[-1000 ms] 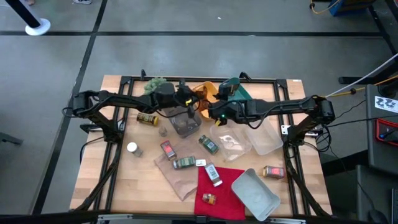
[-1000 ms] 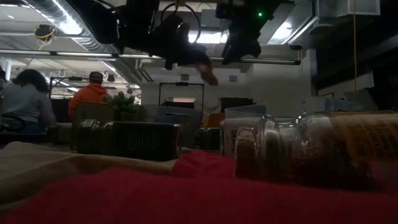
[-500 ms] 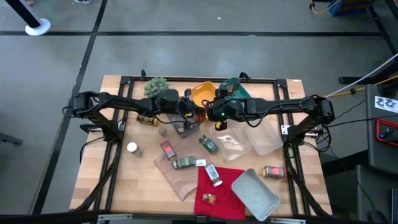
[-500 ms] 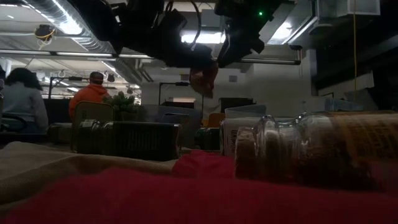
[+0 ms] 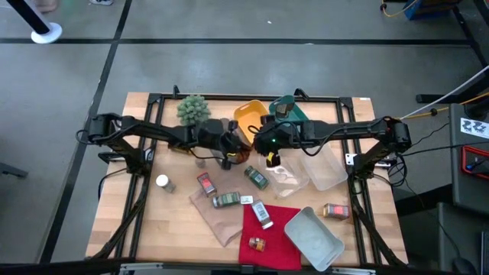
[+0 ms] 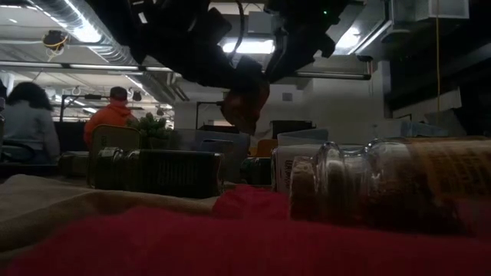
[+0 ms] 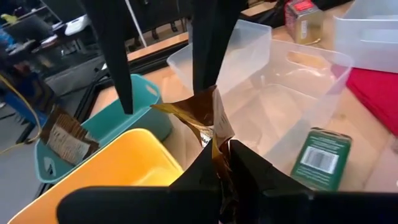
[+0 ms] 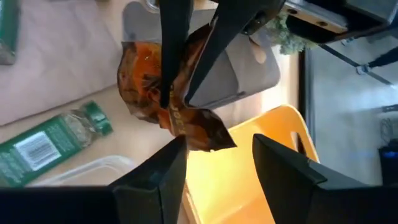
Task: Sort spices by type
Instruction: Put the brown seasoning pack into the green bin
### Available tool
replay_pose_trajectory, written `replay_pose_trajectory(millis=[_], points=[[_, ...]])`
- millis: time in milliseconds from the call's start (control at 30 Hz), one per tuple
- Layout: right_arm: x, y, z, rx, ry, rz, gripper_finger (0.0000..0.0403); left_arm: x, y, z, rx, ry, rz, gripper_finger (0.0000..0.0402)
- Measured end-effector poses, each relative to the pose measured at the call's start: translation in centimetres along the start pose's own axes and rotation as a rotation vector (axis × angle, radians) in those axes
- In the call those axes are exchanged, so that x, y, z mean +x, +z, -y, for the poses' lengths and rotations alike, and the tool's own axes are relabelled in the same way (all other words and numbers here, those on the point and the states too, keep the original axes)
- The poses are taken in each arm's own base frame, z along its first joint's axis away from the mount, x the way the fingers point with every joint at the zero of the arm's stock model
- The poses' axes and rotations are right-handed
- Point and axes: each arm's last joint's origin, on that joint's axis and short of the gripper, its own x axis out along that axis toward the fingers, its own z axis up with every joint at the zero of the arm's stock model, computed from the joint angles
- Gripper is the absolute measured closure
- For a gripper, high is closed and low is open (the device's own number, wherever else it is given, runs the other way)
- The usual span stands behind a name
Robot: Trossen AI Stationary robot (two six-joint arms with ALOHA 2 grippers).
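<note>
A crinkled orange-brown spice packet (image 5: 241, 150) hangs in the air over the middle of the table, held by my left gripper (image 5: 231, 147), which is shut on it. It also shows in the low view as the packet (image 6: 245, 103). My right gripper (image 5: 264, 150) faces it from the table's right, open; the packet's free end (image 8: 208, 135) lies close by one of its fingers (image 7: 208, 43). Other spices lie on the table: a green tin (image 5: 256, 177), red tins (image 5: 206, 183) (image 5: 336, 211), a white-capped jar (image 5: 162, 182) and a brown jar (image 5: 181, 145). My left gripper pinches the packet between its two fingers (image 8: 171, 56), near the end (image 7: 216, 149) that faces away from the right arm. The fingers come from the table's left, slanting down. The packet is lifted clear and sticks out beyond the fingertips toward the right gripper. My right gripper: I cannot tell whether a finger touches the packet's free end.
A yellow tray (image 5: 250, 114) and a teal tray (image 5: 290, 107) stand at the far side, with clear trays (image 5: 325, 168) to the right. A grey tray (image 5: 313, 237), red cloth (image 5: 275, 221) and brown paper (image 5: 218, 218) lie near. The spiky plant (image 5: 193, 107) stands far left.
My left gripper, shut on the packet, has moved toward the table's near edge, uncovering the plant and covering the grey tray beneath it. The packet has come lower and close to the right gripper's open fingers.
</note>
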Motion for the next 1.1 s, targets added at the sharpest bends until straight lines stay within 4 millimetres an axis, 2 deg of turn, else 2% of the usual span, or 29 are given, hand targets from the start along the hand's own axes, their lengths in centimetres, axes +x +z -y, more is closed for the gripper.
replay_pose_trajectory(millis=[333, 767, 900, 1100], points=[[-0.04, 0.43, -0.3, 0.074, 0.139, 0.088, 0.0221, 0.07, 0.66, 0.6, 0.04, -0.006, 0.043, 0.0391], [-0.05, 0.13, -0.51, 0.156, 0.174, 0.055, 0.0225, 0.05, 0.82, 0.42, 0.033, 0.009, 0.062, 0.0394], [-0.05, 0.14, -0.52, 0.172, 0.175, 0.054, 0.0261, 0.05, 0.82, 0.42, 0.033, 0.009, 0.062, 0.0394], [-0.05, 0.3, -0.44, 0.212, 0.17, 0.069, 0.0351, 0.05, 0.82, 0.4, 0.031, 0.011, 0.061, 0.039]])
